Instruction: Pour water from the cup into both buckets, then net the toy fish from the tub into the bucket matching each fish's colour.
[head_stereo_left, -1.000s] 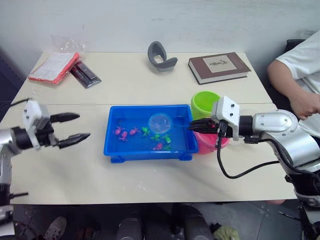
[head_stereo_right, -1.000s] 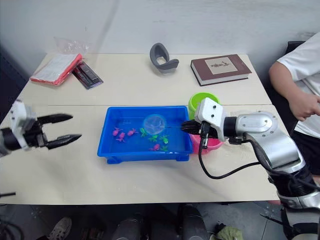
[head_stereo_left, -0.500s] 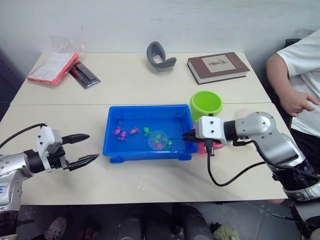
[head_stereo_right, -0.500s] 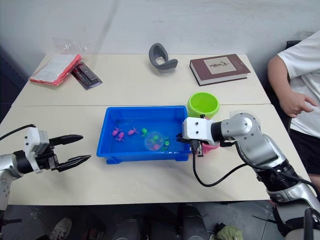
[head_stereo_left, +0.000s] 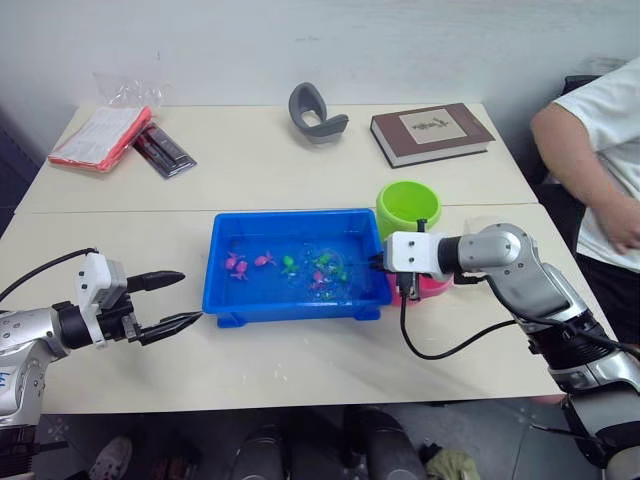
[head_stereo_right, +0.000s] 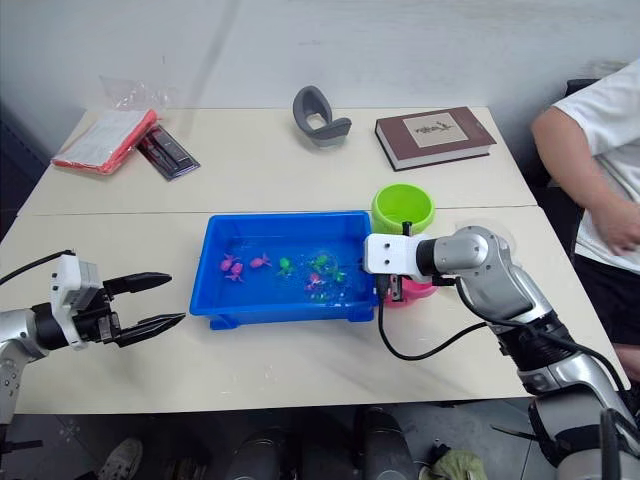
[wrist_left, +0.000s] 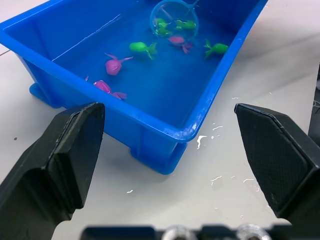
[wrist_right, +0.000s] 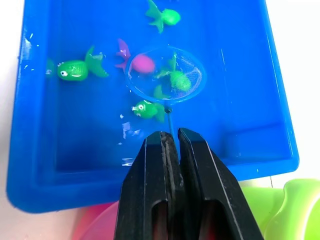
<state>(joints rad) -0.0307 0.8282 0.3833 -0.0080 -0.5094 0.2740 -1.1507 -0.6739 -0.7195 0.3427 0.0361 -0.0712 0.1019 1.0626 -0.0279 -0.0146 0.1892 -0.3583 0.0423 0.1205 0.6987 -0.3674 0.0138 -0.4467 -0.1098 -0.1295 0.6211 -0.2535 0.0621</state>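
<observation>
1. Table (head_stereo_left: 300, 170): beige top that carries everything listed below.
2. Person (head_stereo_left: 600, 140): white sleeve and forearm at 3 o'clock of the table edge.
3. Tub (head_stereo_left: 225, 300): bright blue, centre of the table, holds water.
4. Book (head_stereo_left: 432, 132): brown cover, at 1 o'clock from the tub, well apart.
5. Red-and-white packet (head_stereo_left: 97, 136) at 10 o'clock from the tub, with a dark flat pack (head_stereo_left: 162, 150) just beside it.
6. Grey curved object (head_stereo_left: 312, 110) at 12 o'clock from the tub.
7. Green bucket (head_stereo_left: 408, 208): just off the tub's far right corner, at 2 o'clock.
8. Pink bucket (head_stereo_left: 440, 284): at 3 o'clock of the tub, just beside its right wall, mostly hidden under the right arm.
9. Right gripper (wrist_right: 172, 142): at the tub's right rim, above the pink bucket, black fingers clenched on the net's thin handle.
10. Left gripper (head_stereo_left: 170, 300): at 9 o'clock of the tub, near its left wall but apart, fingers spread wide and empty.
11. Net (wrist_right: 165, 75): blue hoop down in the tub water, right half. One green fish sits inside the hoop, and a pink one lies at its rim; cannot tell if that one is inside.
12. Toy fish (wrist_left: 142, 47): pink and green, loose in the water. Pink ones are toward the tub's left, at 9 o'clock of the net, and green ones cluster around the hoop.
</observation>
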